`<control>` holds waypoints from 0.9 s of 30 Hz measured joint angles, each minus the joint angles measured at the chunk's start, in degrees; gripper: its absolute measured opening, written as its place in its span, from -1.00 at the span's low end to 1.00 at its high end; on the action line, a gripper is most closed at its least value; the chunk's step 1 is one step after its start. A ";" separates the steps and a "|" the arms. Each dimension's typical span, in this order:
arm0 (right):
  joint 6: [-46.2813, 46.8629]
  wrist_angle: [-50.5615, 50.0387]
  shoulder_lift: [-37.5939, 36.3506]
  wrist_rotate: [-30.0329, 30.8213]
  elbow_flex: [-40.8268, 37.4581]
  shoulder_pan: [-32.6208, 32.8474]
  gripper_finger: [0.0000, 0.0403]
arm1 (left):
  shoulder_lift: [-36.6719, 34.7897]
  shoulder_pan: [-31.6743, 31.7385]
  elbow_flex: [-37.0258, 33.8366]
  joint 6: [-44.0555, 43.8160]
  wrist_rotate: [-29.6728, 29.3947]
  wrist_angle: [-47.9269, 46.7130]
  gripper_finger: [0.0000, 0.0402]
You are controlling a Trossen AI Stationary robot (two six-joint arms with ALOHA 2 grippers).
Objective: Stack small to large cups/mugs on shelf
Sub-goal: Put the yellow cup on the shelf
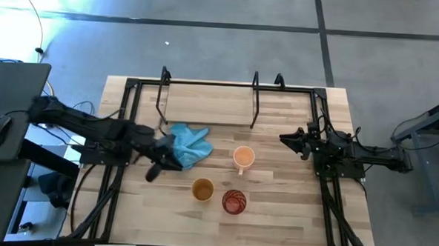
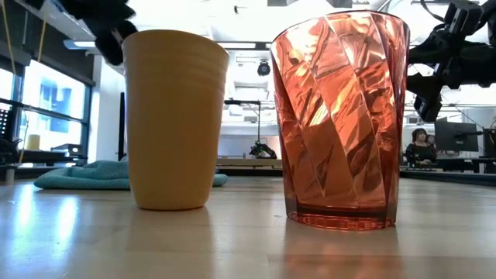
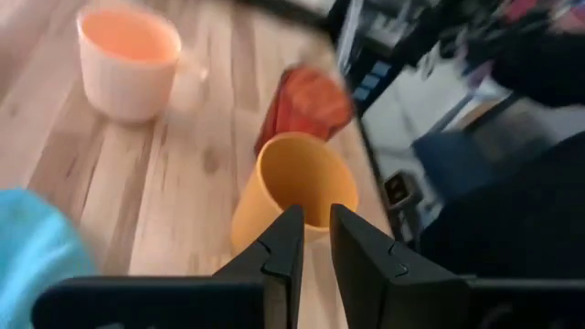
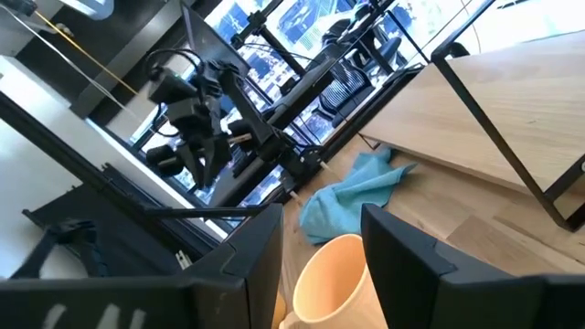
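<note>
The mustard-yellow cup (image 1: 202, 189) and the red ribbed cup (image 1: 233, 201) stand upright side by side near the table's front. The light orange mug (image 1: 243, 157) stands upright behind them. The black wire shelf (image 1: 254, 102) stands at the far edge. My left gripper (image 1: 177, 164) hovers beside a blue cloth (image 1: 191, 144), left of the yellow cup (image 3: 283, 187). Its fingers (image 3: 315, 219) are a narrow gap apart and hold nothing. My right gripper (image 1: 285, 138) is open and empty, right of the mug (image 4: 334, 274).
The blue cloth lies crumpled on the table left of the mug, well below my left gripper. Black arm-mount frames run along the table's left and right edges (image 1: 328, 187). The cups fill the low view's foreground (image 2: 174, 120).
</note>
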 joint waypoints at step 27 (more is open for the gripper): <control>-0.02 -0.06 1.09 -0.53 0.01 0.00 -0.30 | 21.96 -0.29 22.54 -12.47 1.81 -19.41 -0.77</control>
